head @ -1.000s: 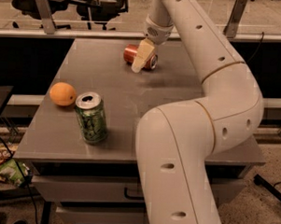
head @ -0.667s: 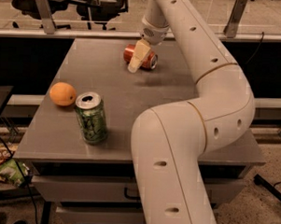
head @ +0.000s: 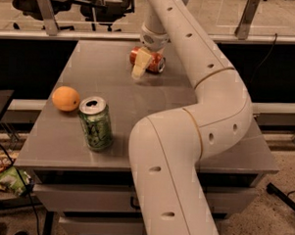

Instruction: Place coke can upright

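The coke can (head: pixel 157 63), red with silver ends, lies on its side at the far middle of the grey table (head: pixel 187 96). My gripper (head: pixel 142 68) hangs down from the wrist right over the can, and its pale tip sits in front of the can's middle, reaching to the tabletop. The can shows on both sides of that tip. Whether the gripper touches the can is hidden.
A green patterned can (head: pixel 95 123) stands upright near the table's front left. A round orange fruit (head: pixel 66 98) lies just left of it. My white arm (head: pixel 195 141) sweeps across the table's right half. Office chairs (head: pixel 69 3) stand behind a rail at the back.
My gripper has shifted slightly left and lower over the coke can. The can, the green can and the orange have stayed in place.
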Controlling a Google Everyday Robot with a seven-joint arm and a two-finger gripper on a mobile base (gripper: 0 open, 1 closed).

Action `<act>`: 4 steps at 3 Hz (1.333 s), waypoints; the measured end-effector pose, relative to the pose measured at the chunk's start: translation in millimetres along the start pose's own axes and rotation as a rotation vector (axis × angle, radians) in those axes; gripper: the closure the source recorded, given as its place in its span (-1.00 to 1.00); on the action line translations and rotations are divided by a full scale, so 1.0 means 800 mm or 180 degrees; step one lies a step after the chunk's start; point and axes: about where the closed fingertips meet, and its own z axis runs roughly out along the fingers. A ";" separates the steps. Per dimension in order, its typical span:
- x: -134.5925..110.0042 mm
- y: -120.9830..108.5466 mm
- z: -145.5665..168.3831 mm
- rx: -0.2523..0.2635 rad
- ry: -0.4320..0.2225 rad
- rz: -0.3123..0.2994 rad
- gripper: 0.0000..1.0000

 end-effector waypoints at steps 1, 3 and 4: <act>0.004 -0.002 0.007 0.0005 0.0051 -0.0003 -0.22; 0.003 -0.007 -0.032 0.0095 -0.0099 -0.0273 0.72; -0.009 -0.004 -0.093 0.0260 -0.0312 -0.0921 1.00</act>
